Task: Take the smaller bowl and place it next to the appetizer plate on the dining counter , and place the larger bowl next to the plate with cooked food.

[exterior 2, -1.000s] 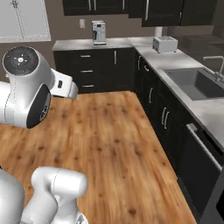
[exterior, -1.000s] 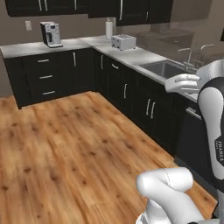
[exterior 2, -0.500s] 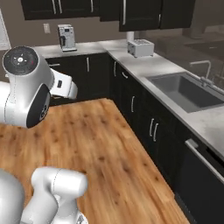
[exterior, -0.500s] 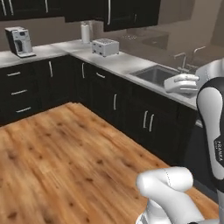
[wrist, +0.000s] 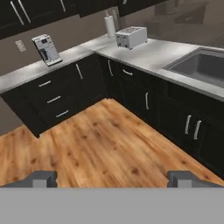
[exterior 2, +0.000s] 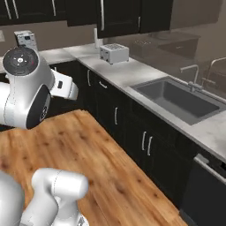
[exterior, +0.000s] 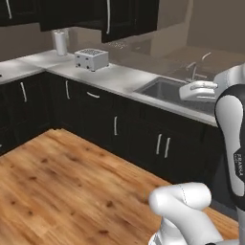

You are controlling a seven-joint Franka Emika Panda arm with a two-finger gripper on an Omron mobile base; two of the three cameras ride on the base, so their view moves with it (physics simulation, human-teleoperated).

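Observation:
My gripper (wrist: 113, 178) is open, its two dark fingertips (wrist: 43, 177) wide apart with nothing between them. It hangs high over the wooden floor (wrist: 105, 140) and looks toward the corner of the dark kitchen cabinets. The white hand (exterior: 197, 90) shows in front of the sink in the left base view, and at the left (exterior 2: 64, 86) in the right base view. The two bowls, both plates and the dining counter are out of view.
A grey counter (exterior 2: 132, 73) runs along the wall with a toaster (exterior: 92, 59), a paper towel roll (exterior: 60, 42), a sink (exterior 2: 181, 99) with a faucet (exterior 2: 194, 74), and a coffee machine (wrist: 46, 49). Dark cabinets (exterior: 143, 136) stand below it.
The whole picture has shifted left as the base turns right: the coffee machine slides off left, and the toaster and sink come closer. The arm holds its pose and the gripper stays open.

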